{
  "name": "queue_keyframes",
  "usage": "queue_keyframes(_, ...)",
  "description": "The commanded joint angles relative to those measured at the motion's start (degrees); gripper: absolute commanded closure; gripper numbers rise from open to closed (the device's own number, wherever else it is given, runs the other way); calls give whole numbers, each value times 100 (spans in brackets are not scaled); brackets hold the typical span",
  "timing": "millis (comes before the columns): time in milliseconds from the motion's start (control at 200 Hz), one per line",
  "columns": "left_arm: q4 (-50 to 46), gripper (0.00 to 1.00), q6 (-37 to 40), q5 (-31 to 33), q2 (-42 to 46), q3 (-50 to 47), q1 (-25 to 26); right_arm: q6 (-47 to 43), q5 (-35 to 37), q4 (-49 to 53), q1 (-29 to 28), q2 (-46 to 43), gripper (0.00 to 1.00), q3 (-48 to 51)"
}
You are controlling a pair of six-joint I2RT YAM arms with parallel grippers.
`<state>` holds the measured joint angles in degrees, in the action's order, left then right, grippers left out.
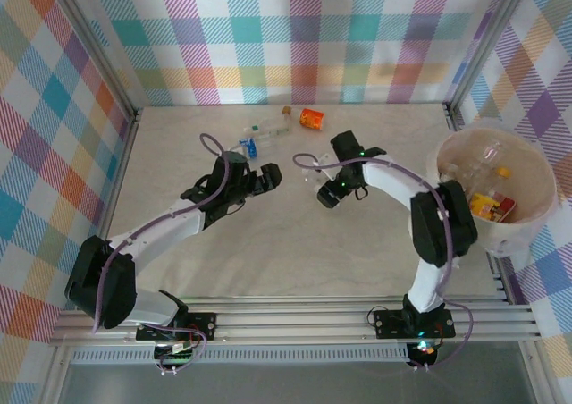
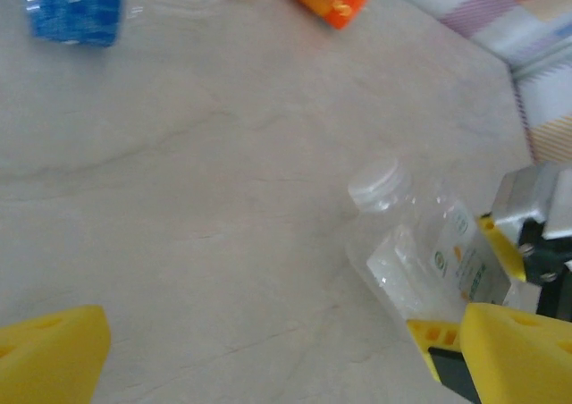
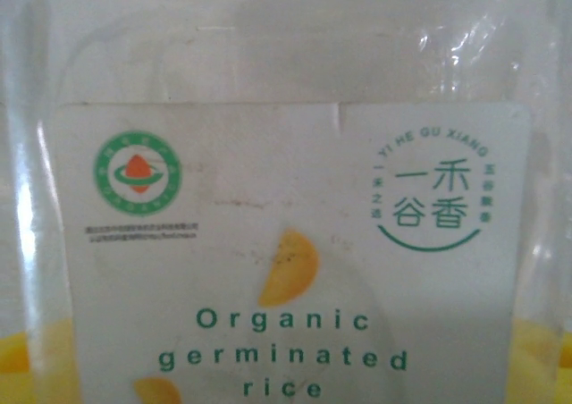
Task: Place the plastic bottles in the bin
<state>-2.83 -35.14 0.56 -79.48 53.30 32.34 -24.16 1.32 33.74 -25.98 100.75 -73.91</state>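
Surface: pale, marble-patterned table (image 1: 295,252) walled in by pastel plaid panels, with most of its top bare.
Bin: the bin (image 1: 518,232) stood at the right edge of the top view, beside the right arm's elbow. Several bottles already lay inside, so the job looked well along.
Target bottle: a clear bottle (image 2: 407,252) with a white cap lay on its side at centre frame in the top view. The right wrist view looked straight at its label (image 3: 286,243), which read "Organic germinated rice".
Right gripper: the right gripper (image 1: 325,189) was set at the bottle's base end, a yellow finger on each side of it. I cannot tell whether they were already pinching it. It was probably taken at the base because the square-sided body gives flat faces to bear on.
Left gripper: the left gripper (image 2: 277,332) was spread wide and held nothing. It hung just left of that bottle, seemingly standing by, out of the right arm's way.
Remaining bottles: an orange-labelled bottle (image 1: 311,118), a blue-labelled bottle (image 1: 248,147) and other clear ones lay upper centre in the top view, near the far wall and apart from both grippers.
Likely step: carrying the rice bottle right to the bin.
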Motion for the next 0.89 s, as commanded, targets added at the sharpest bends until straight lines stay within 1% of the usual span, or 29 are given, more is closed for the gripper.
queue_keyframes(0,318,0,320,-350,-105,366,167,384,99,-294,-41,-968,35,51)
queue_keyframes(110,454,0,400,-405,-184,519,290,621,278,-268,-40,-1749,38,12)
queue_keyframes(210,528,0,415,-382,-282,622,334,839,595,-150,-31,-2397,40,-140)
queue_keyframes(310,526,0,411,-370,-407,744,343,927,1199,56,4,-2892,40,-374)
queue_keyframes(495,517,0,339,-497,-633,984,351,993,2700,297,238,-3419,40,-707)
queue_keyframes(560,542,0,297,-512,-664,1015,358,1043,3072,351,447,-3585,40,-747)
queue_keyframes(675,488,0,265,-508,-715,1083,376,1210,3164,339,910,-4026,40,-702)
queue_keyframes(735,455,0,252,-521,-735,1138,386,1239,3399,329,1188,-4205,40,-672)
queue_keyframes(820,403,0,230,-546,-795,1219,396,1245,3838,299,1735,-4387,40,-607)
queue_keyframes(890,354,0,176,-590,-855,1304,411,1382,3893,266,2235,-4520,41,-458)
